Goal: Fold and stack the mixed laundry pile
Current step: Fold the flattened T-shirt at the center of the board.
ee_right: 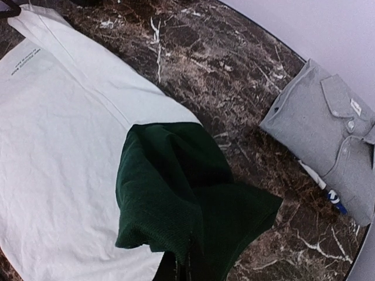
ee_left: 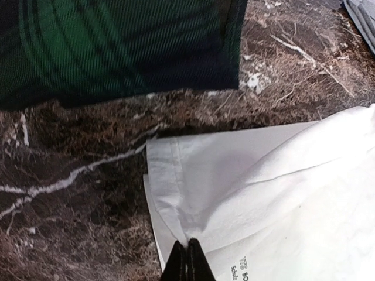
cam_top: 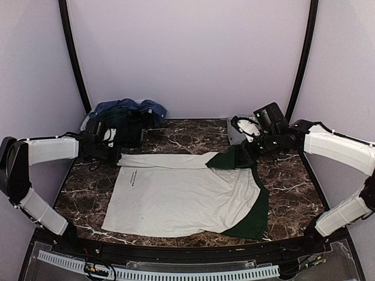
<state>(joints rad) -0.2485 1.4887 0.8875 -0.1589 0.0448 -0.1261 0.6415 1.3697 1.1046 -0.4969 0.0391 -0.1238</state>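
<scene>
The white tee with dark green sleeves lies spread on the marble table, its black lettering at the left. My left gripper is shut on the tee's white hem corner; its fingertips pinch the cloth a little above the table. My right gripper is shut on the far dark green sleeve and holds it bunched and lifted. The other green sleeve lies flat at the right. The dark green tartan shirt and blue checked shirt lie heaped at the back left.
A folded grey polo shirt lies at the back right of the table, also in the top view. A pale slatted cable duct runs along the near edge. Purple walls enclose the table.
</scene>
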